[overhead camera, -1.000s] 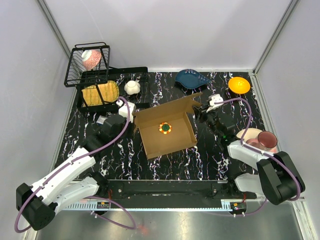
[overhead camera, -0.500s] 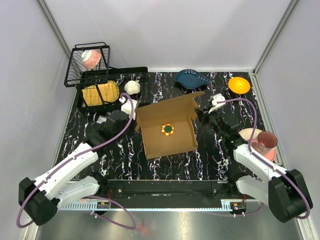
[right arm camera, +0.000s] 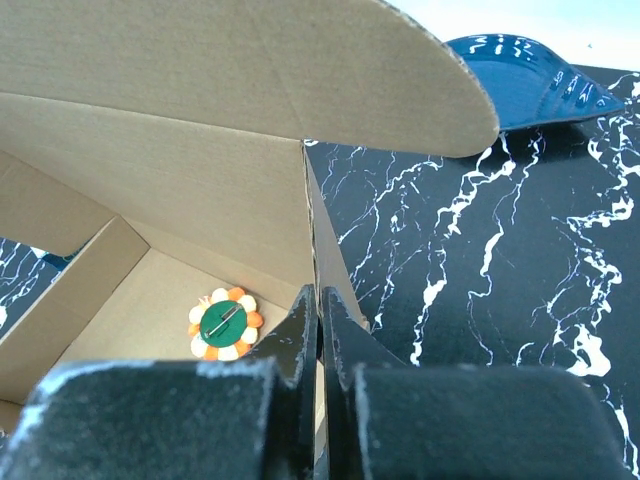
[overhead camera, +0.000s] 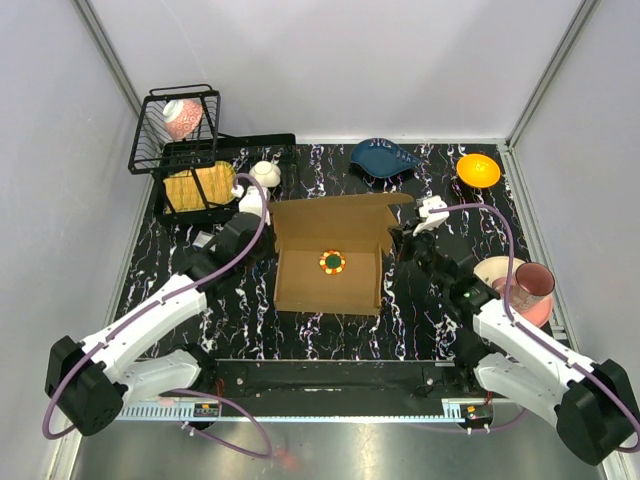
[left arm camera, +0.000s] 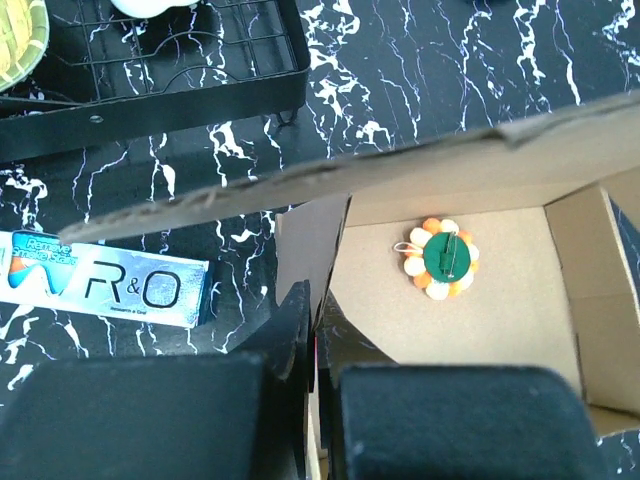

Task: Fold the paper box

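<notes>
The paper box [overhead camera: 330, 262] is brown cardboard, open at the top, lying square in the middle of the table with its back flap [overhead camera: 340, 208] raised. A small orange, white and green flower pin [overhead camera: 332, 262] lies inside it. My left gripper [overhead camera: 264, 236] is shut on the box's left wall near the back corner; the left wrist view shows its fingertips [left arm camera: 315, 330] pinching that wall's edge, with the box [left arm camera: 480, 300] beyond. My right gripper [overhead camera: 398, 246] is shut on the right wall; in the right wrist view its jaws [right arm camera: 320, 320] clamp the thin cardboard edge of the box [right arm camera: 200, 190].
A black wire rack [overhead camera: 200, 175] with a yellow dish and a tilted basket stands at the back left, a white pot [overhead camera: 264, 174] beside it. A blue dish [overhead camera: 384, 158] and an orange bowl [overhead camera: 478, 170] sit at the back right. A pink cup on a plate [overhead camera: 530, 285] is by my right arm. A silver packet [left arm camera: 100, 285] lies left of the box.
The box has turned from a skewed angle to sit square with the table. My right gripper has shut on the right wall. Both arms shifted with the box.
</notes>
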Controlling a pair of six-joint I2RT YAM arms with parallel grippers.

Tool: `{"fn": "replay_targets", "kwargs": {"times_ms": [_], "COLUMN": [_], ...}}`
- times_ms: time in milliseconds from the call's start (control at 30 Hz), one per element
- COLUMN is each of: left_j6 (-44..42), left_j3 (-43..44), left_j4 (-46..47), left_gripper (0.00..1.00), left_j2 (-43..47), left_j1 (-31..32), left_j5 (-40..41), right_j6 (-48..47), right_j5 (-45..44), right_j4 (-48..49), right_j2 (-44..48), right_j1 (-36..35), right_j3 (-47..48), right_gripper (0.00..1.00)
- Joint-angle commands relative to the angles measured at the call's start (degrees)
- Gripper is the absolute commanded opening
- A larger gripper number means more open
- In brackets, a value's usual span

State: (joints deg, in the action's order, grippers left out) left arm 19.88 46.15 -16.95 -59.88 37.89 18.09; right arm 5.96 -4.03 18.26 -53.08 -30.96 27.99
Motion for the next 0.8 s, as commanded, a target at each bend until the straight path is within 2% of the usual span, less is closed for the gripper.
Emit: {"fn": "replay_targets", "kwargs": {"times_ms": [0,233,367,767], "left_j6": [10.3,20.7,26.3,33.0], "left_j3": [0.1,-3.0,-4.1,-9.7], "left_j4": [4.8,9.4,10.6,14.3], "left_gripper": [0.00,0.00,0.00,0.00], "left_j2": [-0.4,2.2,1.8,2.5], "left_j1": [0.3,0.3,0.3,0.4], "left_j5": [3.5,5.3,3.2,-3.0], "right_j6": [5.3,7.3,8.4,15.0], "right_j5": [-3.8,-6.7,-7.4,-7.5], "right_j4": [-5.9,-9.1,-9.4,-14.0], "right_j2": [1.1,2.4,2.2,-0.3], "right_j1": [-3.6,-5.2,-5.6,-7.2], "right_j3": [0.4,0.3,0.3,2.6], "right_gripper": [0.00,0.00,0.00,0.00]}}
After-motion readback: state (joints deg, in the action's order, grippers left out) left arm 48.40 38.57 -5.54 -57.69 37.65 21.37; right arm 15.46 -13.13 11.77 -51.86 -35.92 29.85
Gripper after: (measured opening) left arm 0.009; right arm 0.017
